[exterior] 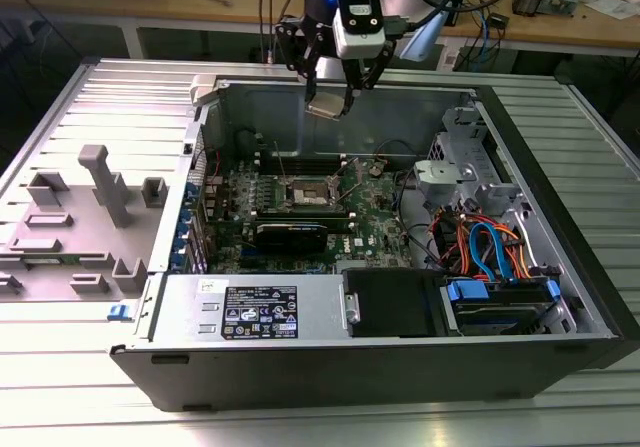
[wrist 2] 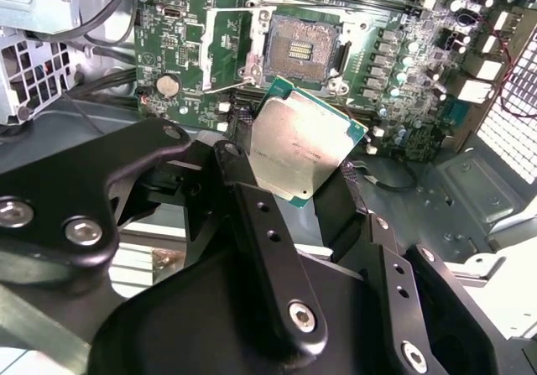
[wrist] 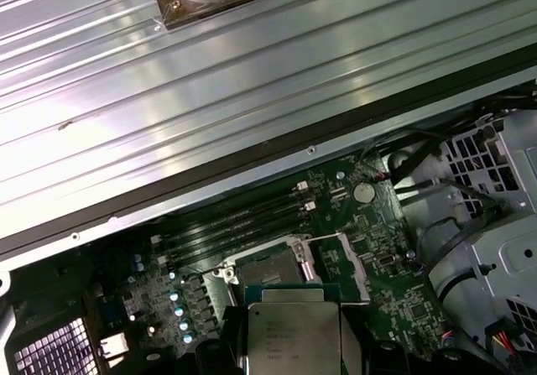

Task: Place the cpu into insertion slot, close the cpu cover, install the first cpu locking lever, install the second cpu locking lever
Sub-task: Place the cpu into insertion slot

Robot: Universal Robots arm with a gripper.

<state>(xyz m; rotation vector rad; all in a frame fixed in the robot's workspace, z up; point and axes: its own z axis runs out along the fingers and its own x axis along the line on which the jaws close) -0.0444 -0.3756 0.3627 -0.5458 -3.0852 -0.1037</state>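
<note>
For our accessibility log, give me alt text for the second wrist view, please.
The robot's black hand grips the cpu by its edges, silvery top showing, above the green motherboard. Beyond it the insertion slot lies open and empty, with a round coin battery off to one side.

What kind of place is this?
Probably a robotics lab or workshop: a robot gripper holds a cpu over an open computer case on a metal table, with cable-strewn wooden benches behind.
</note>
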